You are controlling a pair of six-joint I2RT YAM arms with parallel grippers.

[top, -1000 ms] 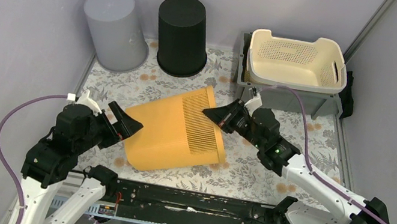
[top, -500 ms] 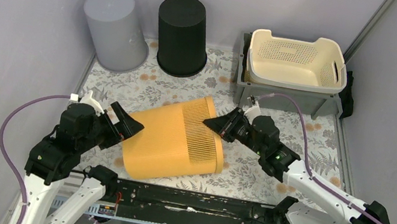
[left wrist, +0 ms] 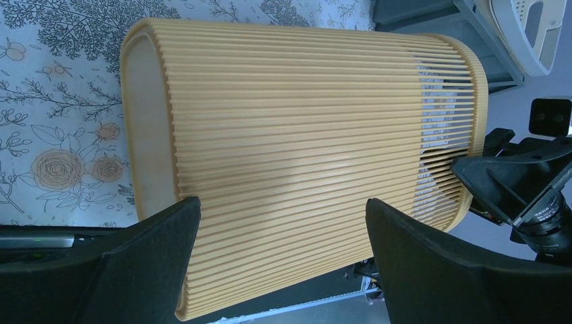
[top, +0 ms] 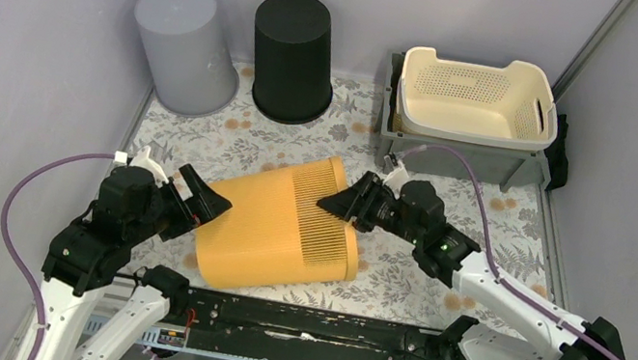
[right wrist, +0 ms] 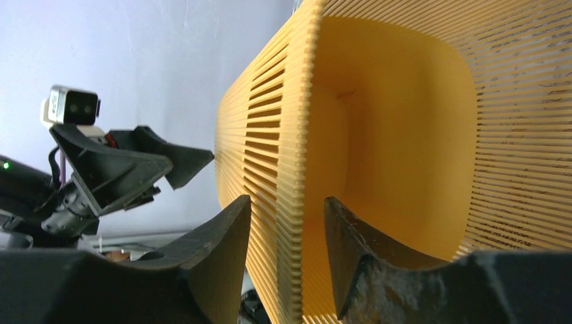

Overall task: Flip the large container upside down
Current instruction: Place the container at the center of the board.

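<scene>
The large container (top: 278, 227) lies sideways. Behind-left of it: corner bin (top: 183, 45), middle bin (top: 294, 56). Behind-right: basket (top: 474, 134) in tray (top: 456, 156). At its left end, left gripper (top: 205, 205); right end, right gripper (top: 330, 204).

Both arms angled inward; left claw (top: 204, 198) spread wide, right claw (top: 338, 202) partly parted.

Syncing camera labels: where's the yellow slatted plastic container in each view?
Top external: yellow slatted plastic container lying on its side, centre.
Left wrist: fills the frame, base left, rim right.
Right wrist: open mouth, centre-right.
Shared landmark: right pincer astride its rim.
</scene>
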